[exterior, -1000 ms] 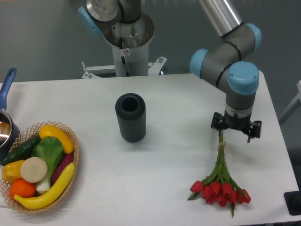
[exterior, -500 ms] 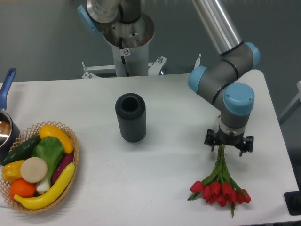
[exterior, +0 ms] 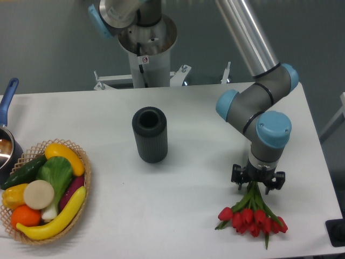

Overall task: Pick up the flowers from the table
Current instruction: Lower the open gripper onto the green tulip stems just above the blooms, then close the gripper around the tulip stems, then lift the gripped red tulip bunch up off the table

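Note:
The flowers (exterior: 251, 216), a bunch of red tulips with thin green stems, lie on the white table (exterior: 188, 183) at the front right, heads toward the front edge. My gripper (exterior: 257, 186) points straight down over the stems just behind the heads, low at the table. Its fingers are open and do not yet grip the stems. The upper part of the stems is hidden beneath the gripper.
A dark ribbed cylinder vase (exterior: 150, 134) stands upright at the table's middle. A wicker basket (exterior: 81, 208) of vegetables sits at the front left. A pot with a blue handle (exterior: 7, 97) is at the left edge. The robot base (exterior: 145, 38) stands behind the table.
The gripper has moved forward and down along the stems toward the tulip heads. The flowers have stayed in place.

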{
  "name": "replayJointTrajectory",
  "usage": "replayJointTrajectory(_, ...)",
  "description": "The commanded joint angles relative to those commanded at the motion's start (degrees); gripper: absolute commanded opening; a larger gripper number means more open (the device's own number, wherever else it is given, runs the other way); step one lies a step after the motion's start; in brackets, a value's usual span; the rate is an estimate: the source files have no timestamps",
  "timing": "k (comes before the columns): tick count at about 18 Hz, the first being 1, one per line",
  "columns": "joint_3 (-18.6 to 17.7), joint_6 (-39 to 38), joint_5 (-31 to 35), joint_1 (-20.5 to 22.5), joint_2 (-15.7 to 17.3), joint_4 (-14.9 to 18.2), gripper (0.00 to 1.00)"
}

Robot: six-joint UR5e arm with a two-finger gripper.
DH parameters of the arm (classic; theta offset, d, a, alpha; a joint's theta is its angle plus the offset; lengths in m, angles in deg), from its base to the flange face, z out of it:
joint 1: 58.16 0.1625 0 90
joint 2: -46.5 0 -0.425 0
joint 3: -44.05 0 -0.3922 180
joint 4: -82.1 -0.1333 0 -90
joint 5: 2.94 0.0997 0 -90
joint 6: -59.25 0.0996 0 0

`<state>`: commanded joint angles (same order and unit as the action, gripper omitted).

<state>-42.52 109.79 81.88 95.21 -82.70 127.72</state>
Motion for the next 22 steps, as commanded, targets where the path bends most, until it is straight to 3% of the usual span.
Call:
replayJointTrajectory(7,-0.7,-0.44,0.87,0.26,5.35,0.88,0.0)
replayJointTrajectory(13,0.44,0.26,6.85,1.31,8.7,1.49,0.0)
replayJointTrajectory(18,4.3,6.49,6.85,2.11,10.37,11.06,0.0)
replayJointTrajectory(22,4.92,11.07,6.94,2.63,11.07,12.65,0.0)
